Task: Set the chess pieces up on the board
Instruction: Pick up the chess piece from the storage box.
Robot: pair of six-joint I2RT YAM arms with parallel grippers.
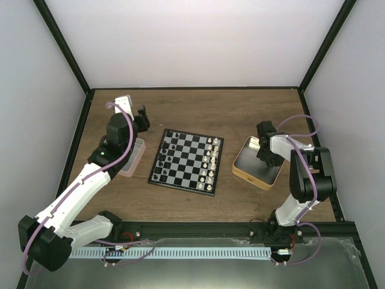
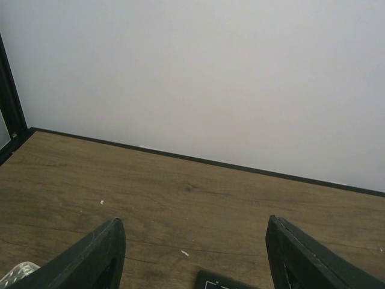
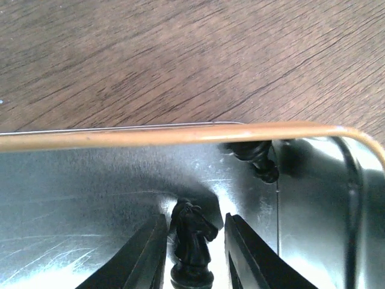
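Note:
The board (image 1: 186, 162) lies mid-table, with black chess pieces (image 1: 165, 158) along its left side and white ones (image 1: 210, 159) along its right. My right gripper (image 1: 265, 158) reaches into the tan tray (image 1: 255, 180). In the right wrist view its jaws (image 3: 195, 218) stand close on either side of a black knight (image 3: 191, 238), with a thin bright gap on the right side. Another black piece (image 3: 258, 158) lies by the tray rim (image 3: 180, 136). My left gripper (image 1: 143, 118) hangs open over bare wood (image 2: 192, 224), beyond the board's far left corner (image 2: 216, 282).
A pink-rimmed clear box (image 1: 133, 158) sits left of the board, under my left arm; its corner (image 2: 15, 274) shows in the left wrist view. White walls with black frame posts enclose the wooden table on three sides.

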